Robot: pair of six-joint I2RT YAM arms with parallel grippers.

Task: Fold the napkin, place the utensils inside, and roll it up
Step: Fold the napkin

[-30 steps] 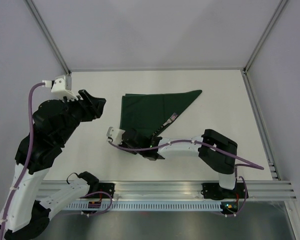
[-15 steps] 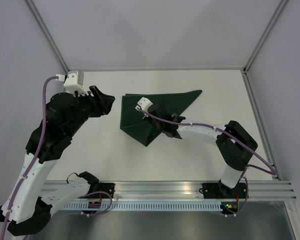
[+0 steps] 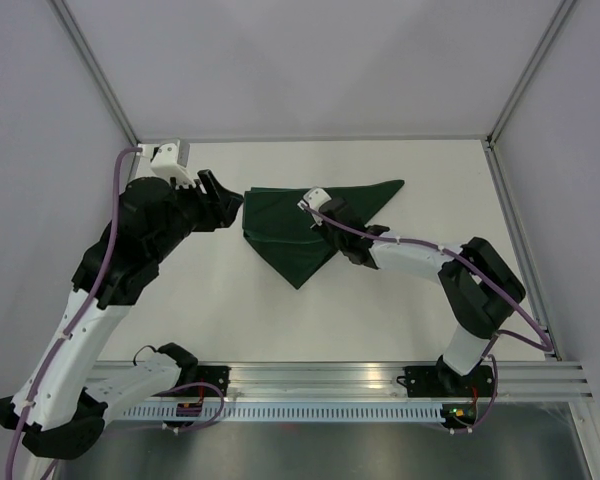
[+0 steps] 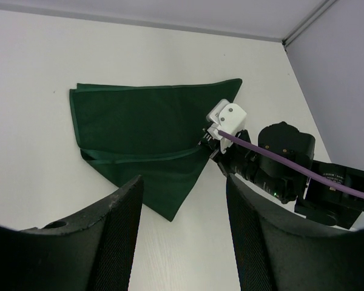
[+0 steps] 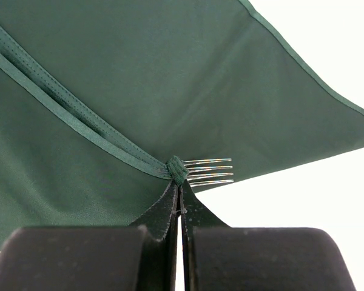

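The dark green napkin [image 3: 280,235] lies folded in the middle of the table, also seen from the left wrist as napkin [image 4: 139,130]. My right gripper [image 3: 312,220] is over its centre, shut on a bunched hem corner of the napkin [image 5: 177,170], and that right gripper [image 5: 179,182] draws a fold line across the cloth. Only the fork's tines [image 5: 209,171] stick out from under that corner; the other utensils are hidden. My left gripper [image 3: 225,205] hovers just left of the napkin's left edge. It is open, left gripper [image 4: 183,185] empty, with the napkin's near corner and bare table seen between its fingers.
The white table [image 3: 400,300] has metal frame rails at the back and right edge [image 3: 515,240]. The right arm's forearm [image 3: 410,258] and purple cable stretch across the table to the right of the napkin.
My right gripper has moved from the napkin's near edge up and back over its middle, dragging the pinched corner over the fork. The left arm has swung right towards the napkin's left edge.
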